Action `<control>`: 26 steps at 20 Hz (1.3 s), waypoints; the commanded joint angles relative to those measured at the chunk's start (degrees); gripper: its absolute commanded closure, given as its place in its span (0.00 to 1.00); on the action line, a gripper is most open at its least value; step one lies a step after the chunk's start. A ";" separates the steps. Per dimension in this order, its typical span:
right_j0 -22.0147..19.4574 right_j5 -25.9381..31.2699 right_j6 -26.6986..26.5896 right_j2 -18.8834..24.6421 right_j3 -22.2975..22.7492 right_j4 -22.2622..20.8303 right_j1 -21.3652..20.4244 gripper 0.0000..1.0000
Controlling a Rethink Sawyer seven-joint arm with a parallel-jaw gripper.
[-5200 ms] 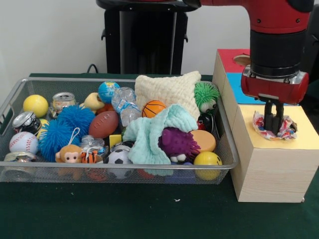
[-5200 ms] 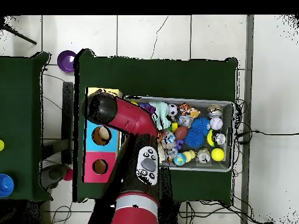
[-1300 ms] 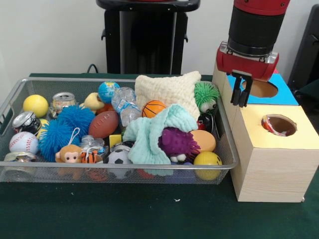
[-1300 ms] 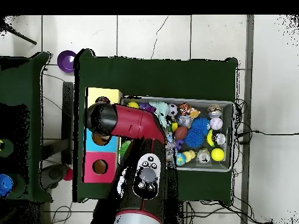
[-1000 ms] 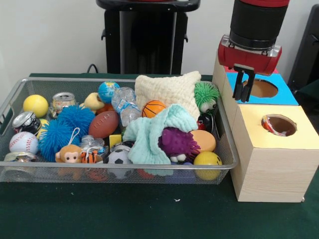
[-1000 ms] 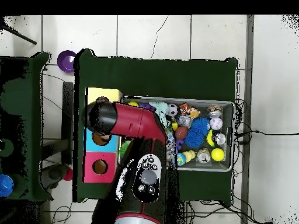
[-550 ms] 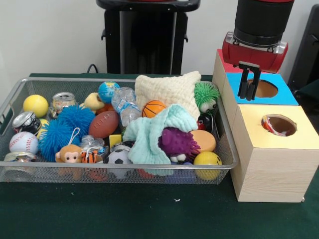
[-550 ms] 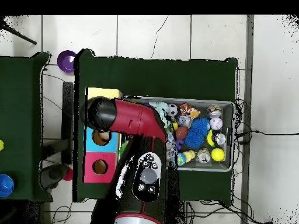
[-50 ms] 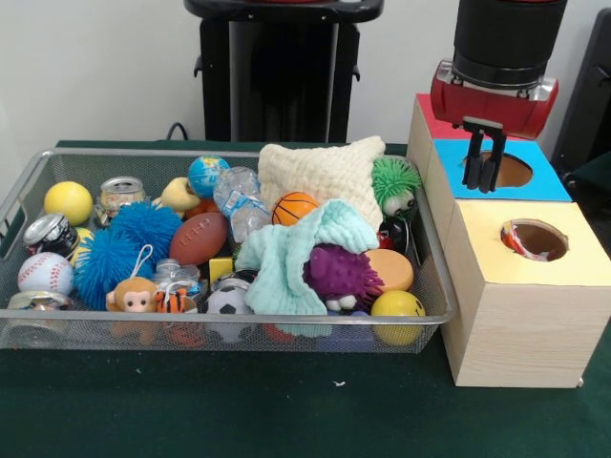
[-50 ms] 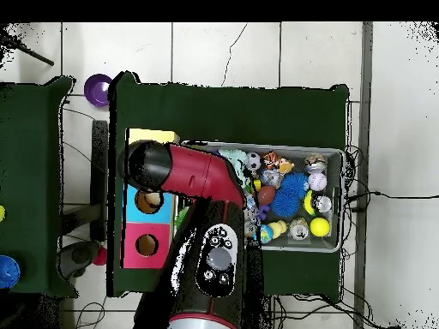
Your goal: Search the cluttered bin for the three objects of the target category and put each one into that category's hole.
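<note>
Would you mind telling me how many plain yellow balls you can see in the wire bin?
1 for certain: one yellow ball in the front view's far left corner; another yellow ball against the near right wall has a smiley face, so isn't plain. A third yellow patch shows behind the crushed can; clutter may hide more.

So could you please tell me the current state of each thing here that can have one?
Gripper: empty, above the blue hole, fingers close together.
Yellow hole: crumpled wrapper at its rim.
Blue hole: open, contents not visible.
Bin: full of clutter.
Teal cloth: draped partly over the purple toy.
Cans: lying among the toys.
</note>
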 commanded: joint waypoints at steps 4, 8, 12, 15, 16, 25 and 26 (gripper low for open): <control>-1.35 -1.20 12.36 2.70 1.52 2.66 1.32 1.00; -0.99 -0.41 12.85 2.40 0.03 3.00 1.92 1.00; -0.61 -1.52 13.32 1.84 -2.14 2.99 2.65 1.00; -0.35 -2.18 14.04 1.94 -2.96 3.50 3.05 1.00; -0.38 -2.62 14.16 2.02 -3.12 3.71 3.19 1.00; -0.93 -5.56 14.81 2.98 -4.76 5.63 4.67 1.00; -0.89 -6.04 15.02 3.09 -5.08 5.90 5.05 1.00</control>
